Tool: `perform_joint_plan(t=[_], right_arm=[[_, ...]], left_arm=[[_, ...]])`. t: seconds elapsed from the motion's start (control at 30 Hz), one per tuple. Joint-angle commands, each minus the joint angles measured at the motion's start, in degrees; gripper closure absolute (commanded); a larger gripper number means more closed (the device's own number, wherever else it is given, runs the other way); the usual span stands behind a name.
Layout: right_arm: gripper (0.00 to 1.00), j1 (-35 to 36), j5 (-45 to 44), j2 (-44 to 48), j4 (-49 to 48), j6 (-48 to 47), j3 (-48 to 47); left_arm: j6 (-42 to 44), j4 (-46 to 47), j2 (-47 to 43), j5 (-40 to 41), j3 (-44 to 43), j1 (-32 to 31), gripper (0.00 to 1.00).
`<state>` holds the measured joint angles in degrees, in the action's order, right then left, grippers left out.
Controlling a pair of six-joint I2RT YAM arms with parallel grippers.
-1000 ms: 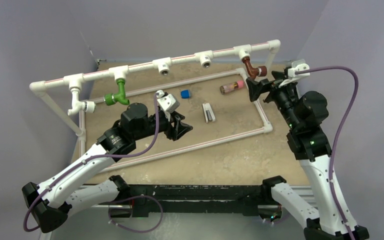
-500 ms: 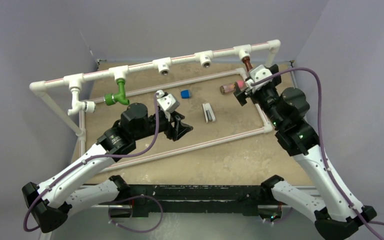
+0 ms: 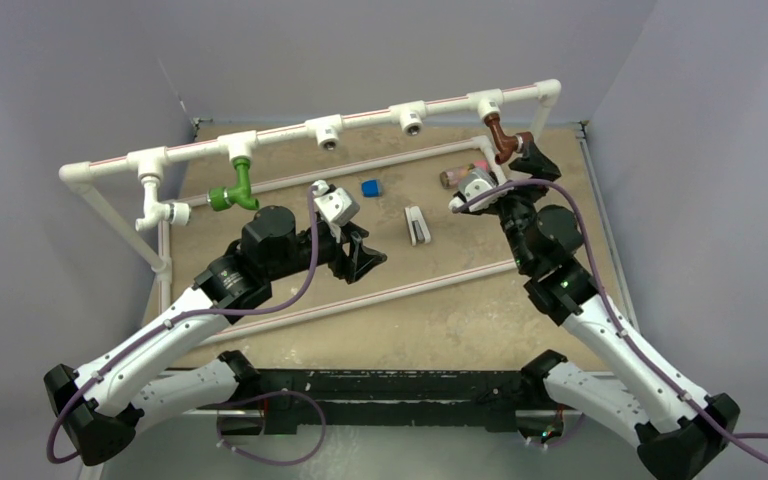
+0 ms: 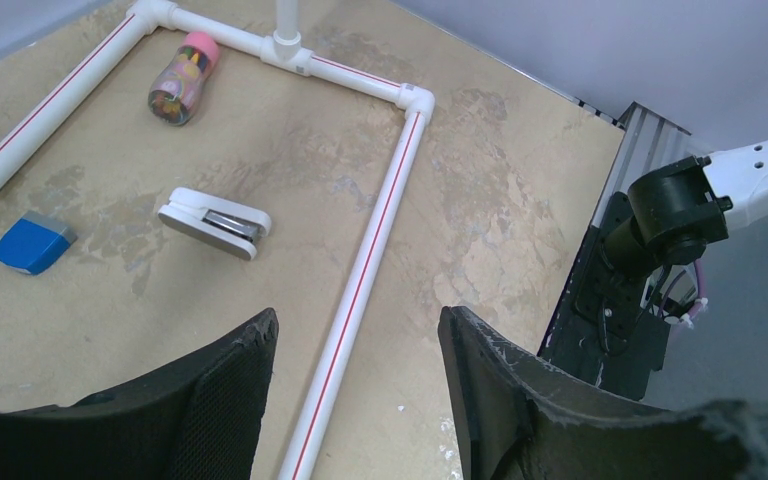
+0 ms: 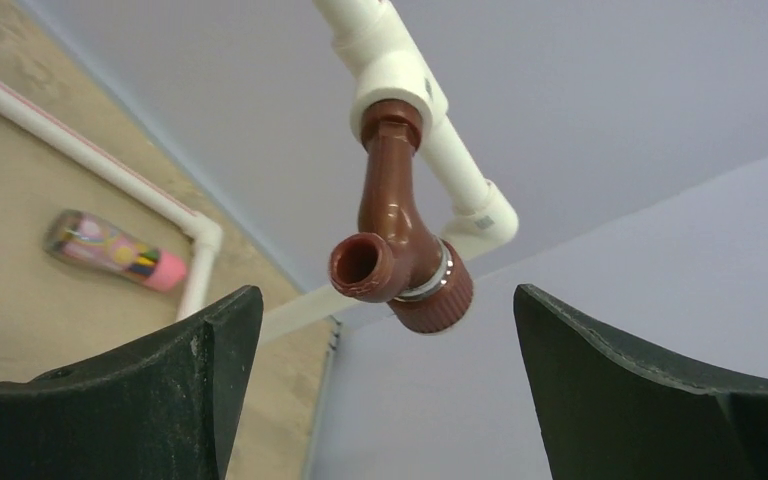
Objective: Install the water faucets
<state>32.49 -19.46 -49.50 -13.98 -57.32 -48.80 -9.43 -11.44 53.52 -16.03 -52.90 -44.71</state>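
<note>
Framing reddish-brown faucet [image 5: 397,255] at 12 o'clock with right gripper [image 5: 382,296] jaws wide, empty. Looks rigid, light, glossy-slick; probably best pinched across ringed collar, not spout.

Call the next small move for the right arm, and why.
Likely ease the right pincer forward until it straddles the reddish-brown faucet, then close to twist it. In the right wrist view the jaws stand wide open and empty. The faucet hangs from the white T-fitting, centred between them but touching neither. Whether it is fully screwed in can't be told.
</note>
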Motion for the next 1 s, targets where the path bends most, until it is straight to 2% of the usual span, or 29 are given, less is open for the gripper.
perform_joint_plan(t=[0.0,0.1,0.23,0.37,0.67,0.73,0.8,0.83,0.97], right_arm=[[0.06,0.54,-8.14,-0.60,-16.10,-11.86,2.53],[0.09,0.64,-11.10,-2.33,-21.95,-16.48,4.22],[0.14,0.86,-12.45,-4.56,-25.83,-18.08,4.47],[0.26,0.91,-14.08,-6.70,-28.60,-18.84,4.04],[0.59,1.00,-16.57,-9.94,-29.32,-17.13,3.61],[0.74,1.00,-17.50,-10.45,-29.08,-15.72,3.75],[0.95,1.00,-18.74,-11.01,-29.09,-13.20,3.91],[1.00,1.00,-19.18,-11.25,-28.90,-11.78,4.07],[1.00,1.04,-19.38,-11.35,-27.54,-3.78,4.76]], left_arm=[[-0.25,1.34,-0.30,-0.09,-2.03,-0.12,0.41],[-0.24,1.35,-0.33,-0.13,-2.04,-0.13,0.40],[-0.24,1.36,-0.28,-0.13,-2.03,-0.16,0.41],[-0.17,1.34,-0.30,-0.12,-2.03,-0.14,0.41],[-0.56,1.51,0.02,-1.03,-2.02,-0.13,0.40],[-0.54,1.47,0.10,-1.12,-2.05,-0.12,0.41],[-0.46,1.48,-0.06,-0.75,-2.03,-0.13,0.41],[-0.42,1.43,-0.15,-0.54,-2.03,-0.12,0.41],[-0.32,1.45,-0.10,-0.36,-1.99,-0.12,0.40]])
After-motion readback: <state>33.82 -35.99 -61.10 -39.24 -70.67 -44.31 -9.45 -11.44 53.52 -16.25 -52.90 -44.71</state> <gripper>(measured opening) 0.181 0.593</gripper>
